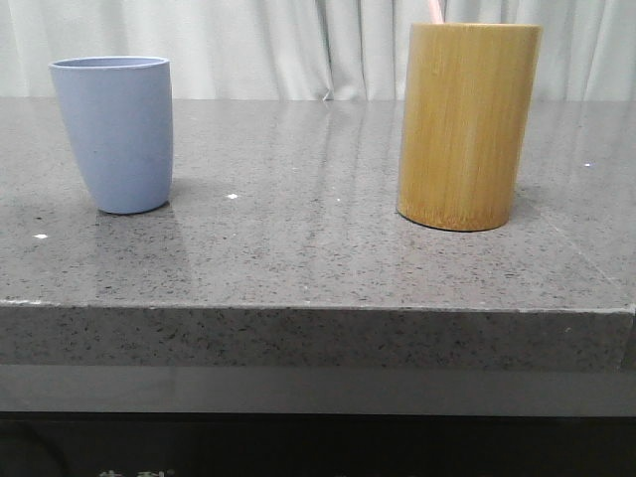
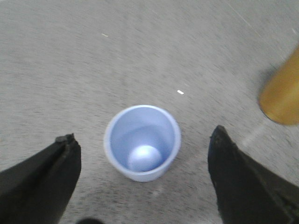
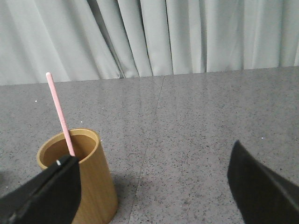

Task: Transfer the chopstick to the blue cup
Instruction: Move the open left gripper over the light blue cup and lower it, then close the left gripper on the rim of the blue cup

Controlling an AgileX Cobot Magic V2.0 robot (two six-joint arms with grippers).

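Note:
The blue cup [image 1: 113, 132] stands upright and empty at the left of the grey stone table [image 1: 318, 248]. In the left wrist view the blue cup [image 2: 142, 142] lies below my open left gripper [image 2: 142, 140], which hovers over it with its fingers well apart on either side. A pink chopstick [image 3: 59, 113] leans inside the tall bamboo holder [image 3: 86, 179]; only its tip [image 1: 435, 10] shows above the holder [image 1: 465, 124] in the front view. My right gripper [image 3: 154, 179] is open and empty beside the holder. Neither gripper shows in the front view.
Pale curtains [image 1: 298, 45] hang behind the table. The table's front edge [image 1: 318, 308] runs across the front view. The bamboo holder also shows at the edge of the left wrist view [image 2: 282, 95].

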